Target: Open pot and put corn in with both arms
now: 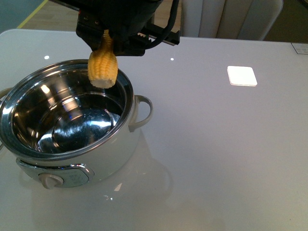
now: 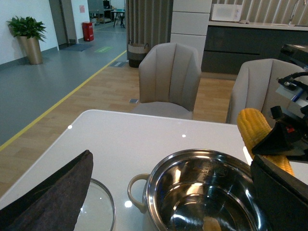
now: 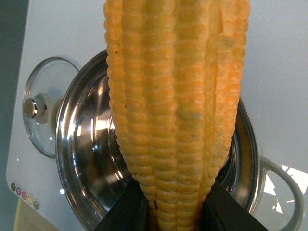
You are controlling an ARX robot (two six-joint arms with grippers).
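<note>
Black right tool (image 3: pixel 174 214), pressed onto the corn (image 3: pixel 175 96) and pinching its narrow end, with one finger (image 3: pixel 122 214) on either side of the cob. In the front view the corn hangs nearly upright from this tool, blunt end down, over the pot (image 1: pixel 113 151), near the far side of the opening and apart from the steel rim (image 1: pixel 128 103). The pot is uncovered, and its polished interior (image 1: pixel 67 120) mirrors the room lights. It stands on the glossy white counter (image 1: pixel 216 154) with the control knob (image 1: pixel 50 180) toward the camera and a white loop handle (image 1: pixel 143 111) on its right side. The glass lid (image 3: pixel 45 91) lies flat on the counter just beside the pot, with its metal knob (image 3: pixel 30 108) upward. In the left wrist view the left tool (image 2: pixel 53 192) appears as two dark fingers, wide apart, one by the lid and one by the pot. Two beige chairs (image 2: pixel 169 77) stand beyond the counter's far edge.
</note>
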